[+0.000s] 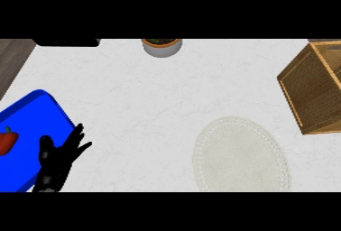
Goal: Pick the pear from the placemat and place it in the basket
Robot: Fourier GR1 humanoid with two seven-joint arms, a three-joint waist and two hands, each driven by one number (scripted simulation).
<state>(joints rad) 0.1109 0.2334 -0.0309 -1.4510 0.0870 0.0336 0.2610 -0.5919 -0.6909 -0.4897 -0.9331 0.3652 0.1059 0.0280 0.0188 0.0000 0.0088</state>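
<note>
The left hand (58,162) rests at 8 o'clock, fingers straight and spread, holding nothing. It lies at the edge of a blue tray (33,117) with a red pepper (6,140) on it. The oval placemat (241,155) sits at 5 o'clock, its long side running 12 to 6. The basket (313,90) is at 3 o'clock. I cannot tell where the pear is or which way it points.

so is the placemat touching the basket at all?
Apart. The head view shows a strip of bare counter between the placemat's right edge and the basket's nearest corner.
</note>
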